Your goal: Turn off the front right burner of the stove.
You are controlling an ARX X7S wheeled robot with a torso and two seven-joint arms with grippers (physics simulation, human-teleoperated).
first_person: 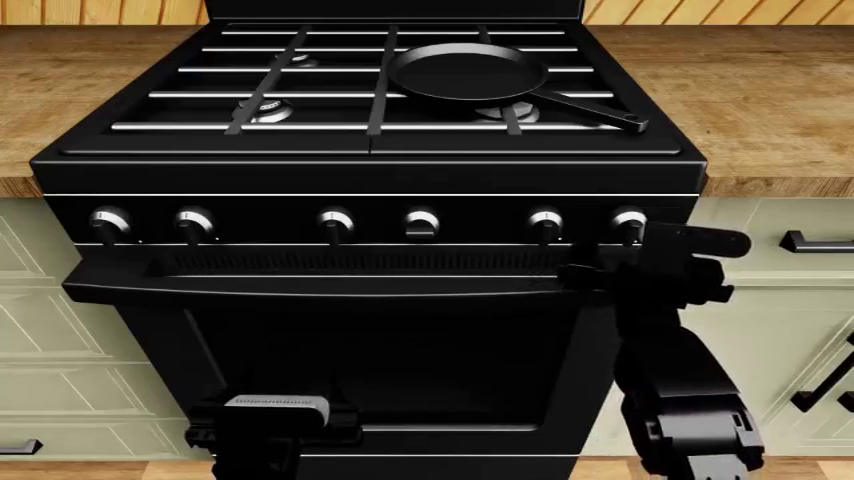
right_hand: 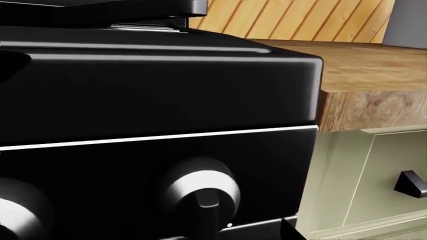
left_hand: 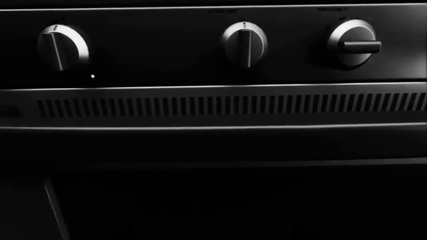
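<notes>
The stove point(first_person: 374, 180) is glossy black with bar grates. The front right burner point(first_person: 523, 113) shows silvery through the bars, under the handle of a black frying pan point(first_person: 467, 72). Six silver-faced knobs run along the front panel. My right gripper point(first_person: 643, 252) is raised just below and in front of the rightmost knob point(first_person: 627, 222). That knob fills the right wrist view's lower middle point(right_hand: 200, 192), with no finger showing on it. My left gripper point(first_person: 274, 420) is low before the oven door. The left wrist view shows three knobs, and the oven knob point(left_hand: 353, 44) stands crosswise.
Wooden countertops point(first_person: 774, 90) flank the stove, over pale green cabinets with dark handles point(first_person: 814, 242). The oven door's bar handle point(first_person: 334, 285) juts out below the knobs, level with my right wrist. A second front burner point(first_person: 271, 110) is at the left.
</notes>
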